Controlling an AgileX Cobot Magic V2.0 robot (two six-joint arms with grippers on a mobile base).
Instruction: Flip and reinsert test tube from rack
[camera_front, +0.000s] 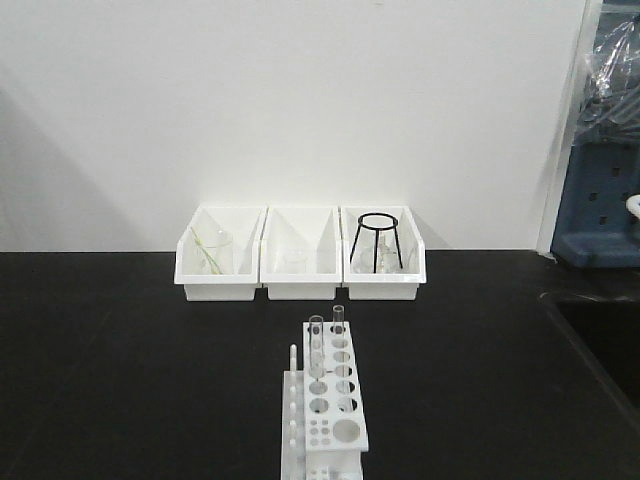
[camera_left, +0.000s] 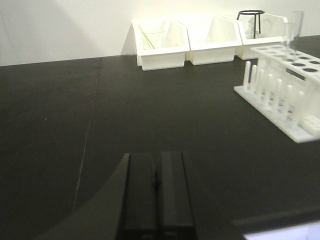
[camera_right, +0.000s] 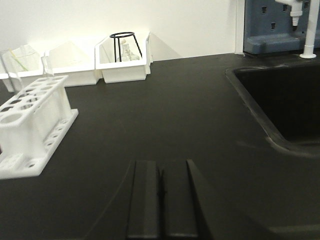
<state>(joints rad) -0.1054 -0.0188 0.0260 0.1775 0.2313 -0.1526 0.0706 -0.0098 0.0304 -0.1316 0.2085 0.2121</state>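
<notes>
The test tube (camera_front: 316, 345) stands upright in the rack (camera_front: 332, 413), long axis vertical, mouth up. Both the left pincer (camera_left: 156, 159) and the right pincer (camera_right: 160, 167) are pressed together, holding nothing.

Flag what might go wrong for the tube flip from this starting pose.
1. The test tube and the thinner tube stand close together, both clear; a grasp could take the wrong one or knock its neighbour.
2. The rack looks unfastened on the table; a skewed pull might tip it.
3. The left gripper and right gripper both look shut and must open before closing in.
</notes>
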